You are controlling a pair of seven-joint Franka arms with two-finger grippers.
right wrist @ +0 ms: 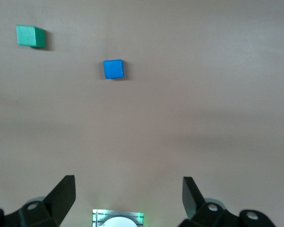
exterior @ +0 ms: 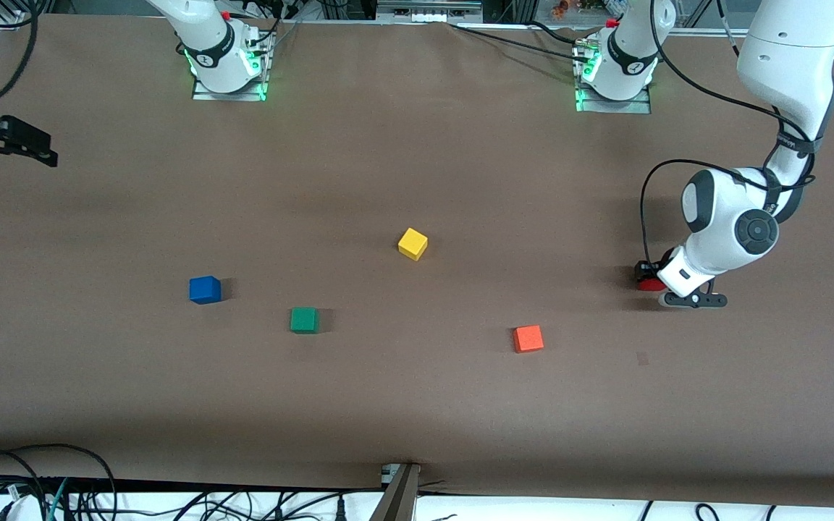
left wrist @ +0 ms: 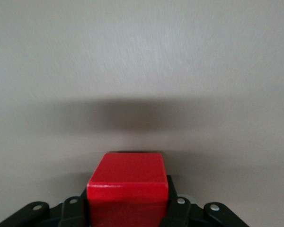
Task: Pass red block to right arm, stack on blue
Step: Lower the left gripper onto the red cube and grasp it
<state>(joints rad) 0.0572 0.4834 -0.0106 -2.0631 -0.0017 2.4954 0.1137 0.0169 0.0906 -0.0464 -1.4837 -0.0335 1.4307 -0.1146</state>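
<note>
A: Front view first, quick. Where's the red block?

B: Red block (exterior: 650,284) sits low at the left arm's end of the table (exterior: 417,405), mostly hidden under the left arm (exterior: 732,231). The left pincer (exterior: 652,277) is right down on it. Only a sliver of red shows (can't read the grip from here).

A: Other cubes?

B: Blue block (exterior: 205,289) toward the right arm's end. Green cube (exterior: 304,320) beside it, a bit nearer the camera. Yellow cube (exterior: 413,244) mid-table, farther from the camera than the green. Orange-red cube (exterior: 528,339) nearer the camera than the red block, well apart from it.

A: Right arm?

B: Right pincer (exterior: 11,141) waits up in the air over the table's edge at the right arm's end, well apart from the blue block.

A: Left wrist view.

B: Red block (left wrist: 128,187) fills the gap of the left pincer (left wrist: 128,210), fingers (left wrist: 175,208) pressed against both its sides, so it's clamped on the block. Bare table (left wrist: 142,61) past it, with a dark shadow band.

A: Right wrist view.

B: Right pincer (right wrist: 128,194) spread wide, nothing between the fingers (right wrist: 64,194). Blue block (right wrist: 113,69) and green cube (right wrist: 30,36) both lie on the table (right wrist: 217,118) below, apart from each other.
</note>
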